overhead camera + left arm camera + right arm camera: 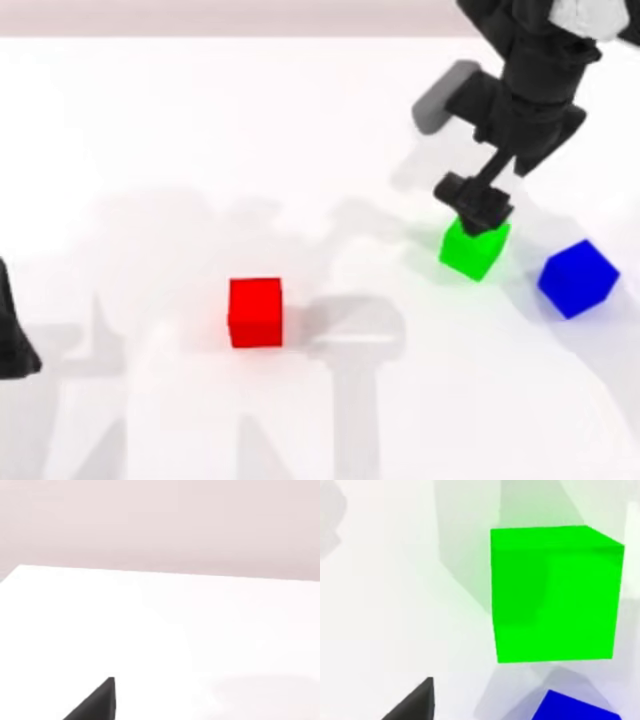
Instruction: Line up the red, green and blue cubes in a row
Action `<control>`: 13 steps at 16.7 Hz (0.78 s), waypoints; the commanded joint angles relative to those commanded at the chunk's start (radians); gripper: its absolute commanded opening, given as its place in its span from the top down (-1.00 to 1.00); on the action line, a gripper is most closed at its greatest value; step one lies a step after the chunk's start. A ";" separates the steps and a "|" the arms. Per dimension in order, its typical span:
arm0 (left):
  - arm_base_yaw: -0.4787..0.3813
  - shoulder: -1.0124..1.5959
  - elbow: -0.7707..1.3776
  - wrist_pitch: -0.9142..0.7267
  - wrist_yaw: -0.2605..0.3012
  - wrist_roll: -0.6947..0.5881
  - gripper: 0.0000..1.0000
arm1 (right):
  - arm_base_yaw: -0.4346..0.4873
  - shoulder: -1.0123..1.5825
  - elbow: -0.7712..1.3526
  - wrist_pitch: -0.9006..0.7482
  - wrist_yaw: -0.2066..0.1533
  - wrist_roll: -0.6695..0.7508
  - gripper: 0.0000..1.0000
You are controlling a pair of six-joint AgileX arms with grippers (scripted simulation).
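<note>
Right gripper [474, 206] above and just short of matte green cube [473, 250] at table [200, 150] right, finger spread cannot be told; faceted blue cube [578, 278] just beside, red cube [256, 312] mid-table; left arm [12, 330] parked at left edge

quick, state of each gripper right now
Left gripper: parked at the table's left edge; open or shut cannot be told.
Right gripper: raised above and just short of the green cube; open or shut cannot be told.
</note>
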 joint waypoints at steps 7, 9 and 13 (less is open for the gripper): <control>0.009 -0.081 -0.044 0.058 0.005 0.046 -1.00 | 0.015 0.083 0.084 -0.041 0.003 -0.020 -1.00; 0.009 -0.081 -0.044 0.058 0.005 0.046 -1.00 | 0.011 0.082 0.079 -0.036 0.003 -0.020 -1.00; 0.009 -0.081 -0.044 0.058 0.005 0.046 -1.00 | 0.015 0.109 -0.009 0.079 0.003 -0.020 -1.00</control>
